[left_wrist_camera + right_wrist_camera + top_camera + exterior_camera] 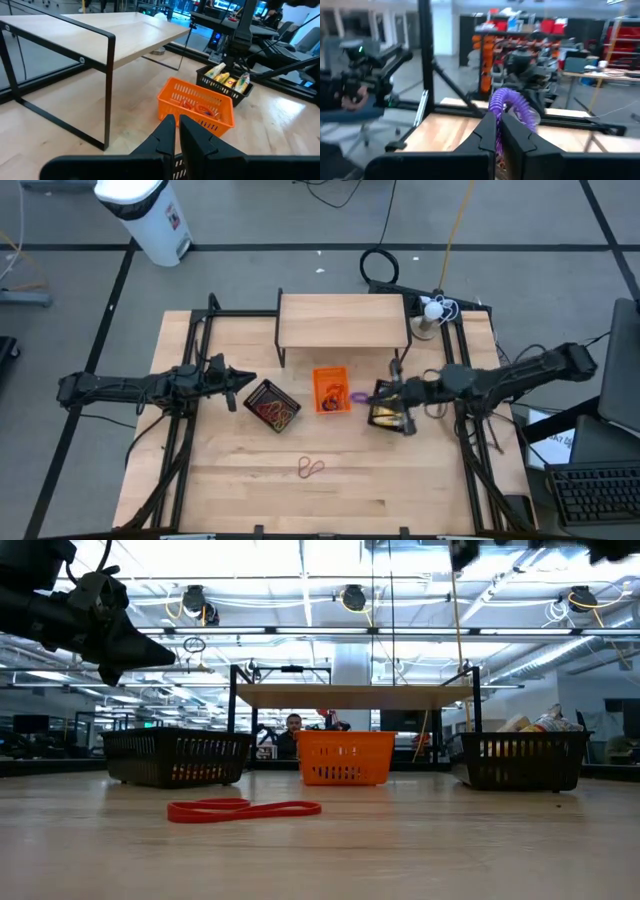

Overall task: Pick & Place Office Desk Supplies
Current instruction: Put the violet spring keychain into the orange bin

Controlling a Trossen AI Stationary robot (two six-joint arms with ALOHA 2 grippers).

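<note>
Wooden table (230, 480) with three trays: we see the right gripper (499, 131) pinching a purple ring (506, 101) beside the orange tray (330, 390), presumably to drop it in; the left gripper (177, 131) waits closed, empty.

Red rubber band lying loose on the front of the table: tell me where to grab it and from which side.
Come straight down from above. The red rubber band lies flat on the bare table, so pinch across one thin strand at a loop end, where strands run close together.
</note>
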